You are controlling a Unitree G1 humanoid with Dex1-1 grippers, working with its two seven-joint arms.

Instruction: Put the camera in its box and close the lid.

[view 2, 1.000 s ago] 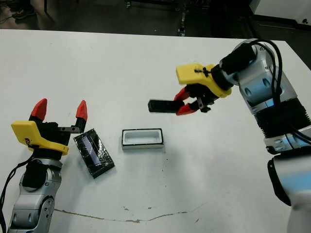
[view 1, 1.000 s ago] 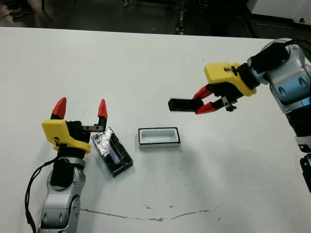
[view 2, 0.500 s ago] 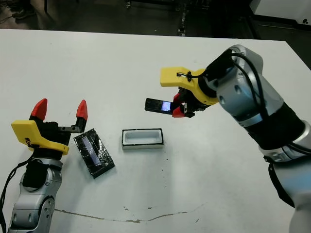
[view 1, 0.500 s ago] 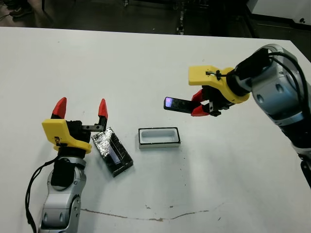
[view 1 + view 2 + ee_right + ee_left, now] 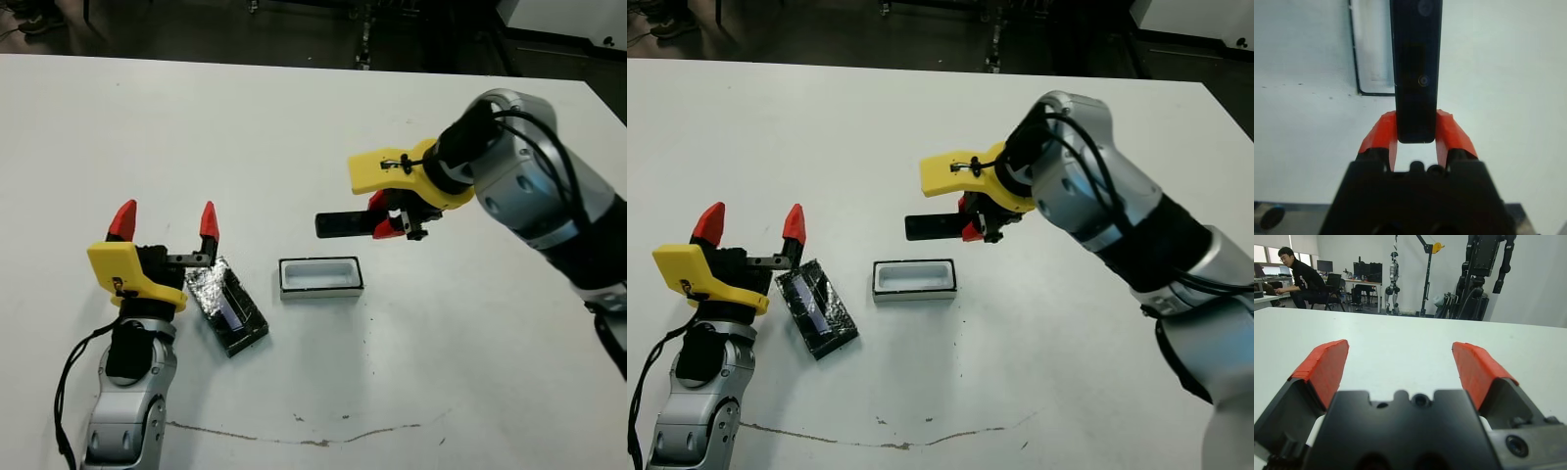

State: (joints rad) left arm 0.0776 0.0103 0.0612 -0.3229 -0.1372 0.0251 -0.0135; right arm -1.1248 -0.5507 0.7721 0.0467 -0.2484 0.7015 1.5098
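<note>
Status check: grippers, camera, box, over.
Right gripper shut on camera, above the table beyond the box. Left gripper open, empty, beside lid. Box open, nothing blocking.

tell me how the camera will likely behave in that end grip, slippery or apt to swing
Probably stiff: the camera juts out level from the right gripper without sagging. Its glossy face looks slippery, and being pinched only at one end, it could pivot if it bumps the box.

Camera (image 5: pixel 343 224): slim black bar, level, above table. Box (image 5: pixel 321 277): open, white-walled. Lid (image 5: pixel 227 305): flat, left of box.
</note>
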